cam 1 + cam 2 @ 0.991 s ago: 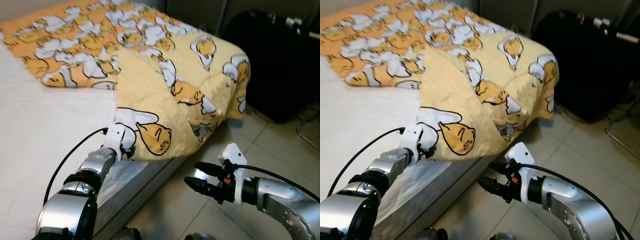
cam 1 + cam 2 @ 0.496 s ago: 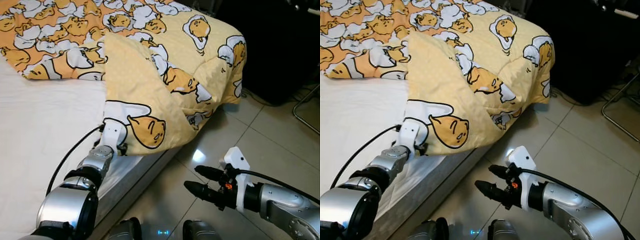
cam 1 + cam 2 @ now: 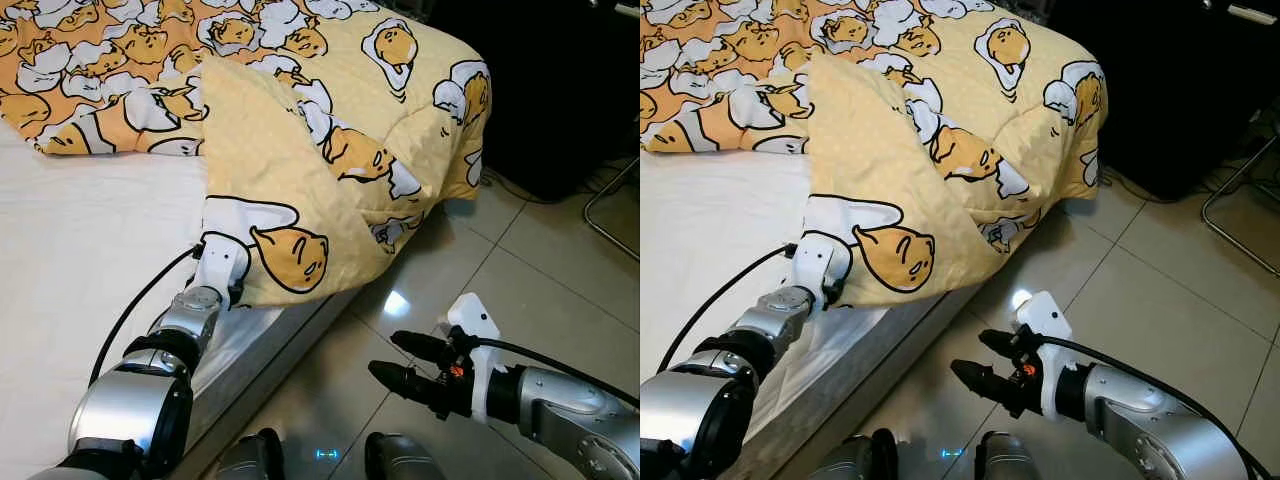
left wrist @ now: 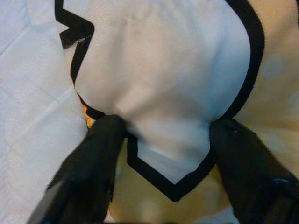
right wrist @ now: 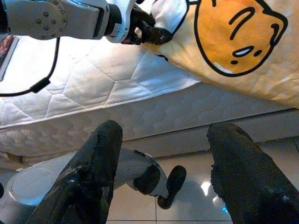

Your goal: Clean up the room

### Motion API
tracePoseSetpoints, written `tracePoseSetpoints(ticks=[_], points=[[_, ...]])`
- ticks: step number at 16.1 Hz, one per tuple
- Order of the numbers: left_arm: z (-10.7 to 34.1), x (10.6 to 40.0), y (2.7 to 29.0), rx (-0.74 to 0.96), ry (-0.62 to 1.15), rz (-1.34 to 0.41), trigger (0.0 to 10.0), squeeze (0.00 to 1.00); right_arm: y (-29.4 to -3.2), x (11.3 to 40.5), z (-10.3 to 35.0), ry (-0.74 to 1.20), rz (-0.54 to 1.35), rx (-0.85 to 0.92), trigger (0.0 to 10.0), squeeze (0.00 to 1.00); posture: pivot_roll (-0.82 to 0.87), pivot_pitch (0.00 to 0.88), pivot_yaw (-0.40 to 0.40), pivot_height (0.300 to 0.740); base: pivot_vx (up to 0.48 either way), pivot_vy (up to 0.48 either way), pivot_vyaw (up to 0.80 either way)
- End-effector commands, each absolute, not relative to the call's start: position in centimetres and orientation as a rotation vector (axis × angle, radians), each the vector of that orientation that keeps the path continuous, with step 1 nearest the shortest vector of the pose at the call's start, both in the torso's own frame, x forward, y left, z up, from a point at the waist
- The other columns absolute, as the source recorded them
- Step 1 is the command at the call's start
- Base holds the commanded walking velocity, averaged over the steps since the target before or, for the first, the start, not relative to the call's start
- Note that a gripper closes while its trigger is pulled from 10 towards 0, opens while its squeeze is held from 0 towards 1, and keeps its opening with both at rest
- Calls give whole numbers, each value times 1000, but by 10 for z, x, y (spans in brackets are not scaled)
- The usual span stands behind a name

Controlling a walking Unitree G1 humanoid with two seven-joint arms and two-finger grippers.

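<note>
A yellow and orange blanket (image 3: 330, 130) printed with cartoon eggs lies crumpled over the foot of a bed, one flap folded back onto the white mattress (image 3: 80, 250). My left gripper (image 3: 236, 296) is at the mattress edge, open over the lower corner of that flap. In the left wrist view the fabric (image 4: 159, 107) lies beneath the two spread black fingers (image 4: 96, 158). My right gripper (image 3: 382, 354) hovers open over the tiled floor beside the bed, holding nothing. Its view looks at the mattress side (image 5: 196, 112) and the left gripper (image 5: 148, 29).
A large black bag (image 3: 560, 90) stands on the floor beyond the bed's foot. A metal chair leg (image 3: 612, 208) shows at the right edge. Glossy tiled floor (image 3: 520, 270) runs along the bed. My own feet (image 3: 250, 460) are at the bottom.
The whole picture has shifted, so the camera moved and tilted down. My left gripper is open at the blanket corner. My right gripper sits lower over the floor, still open.
</note>
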State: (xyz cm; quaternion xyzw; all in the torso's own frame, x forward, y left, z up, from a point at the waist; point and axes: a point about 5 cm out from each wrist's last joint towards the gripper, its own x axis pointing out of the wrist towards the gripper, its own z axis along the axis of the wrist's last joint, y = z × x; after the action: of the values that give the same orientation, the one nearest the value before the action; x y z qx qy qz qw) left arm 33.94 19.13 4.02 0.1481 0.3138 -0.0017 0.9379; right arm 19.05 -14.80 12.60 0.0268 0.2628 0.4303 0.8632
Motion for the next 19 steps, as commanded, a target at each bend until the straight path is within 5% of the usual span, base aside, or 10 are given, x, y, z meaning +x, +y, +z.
tracePoseSetpoints(ticks=[1, 19], points=[[31, 331, 199, 295, 685, 3, 0, 0, -146, 190, 130, 537, 923, 49, 10000, 0, -333, 214, 47, 740, 0, 0, 0], [36, 337, 168, 171, 600, -199, 0, 0, -148, 209, 129, 477, 870, 8, 10000, 0, -295, 168, 49, 740, 0, 0, 0]])
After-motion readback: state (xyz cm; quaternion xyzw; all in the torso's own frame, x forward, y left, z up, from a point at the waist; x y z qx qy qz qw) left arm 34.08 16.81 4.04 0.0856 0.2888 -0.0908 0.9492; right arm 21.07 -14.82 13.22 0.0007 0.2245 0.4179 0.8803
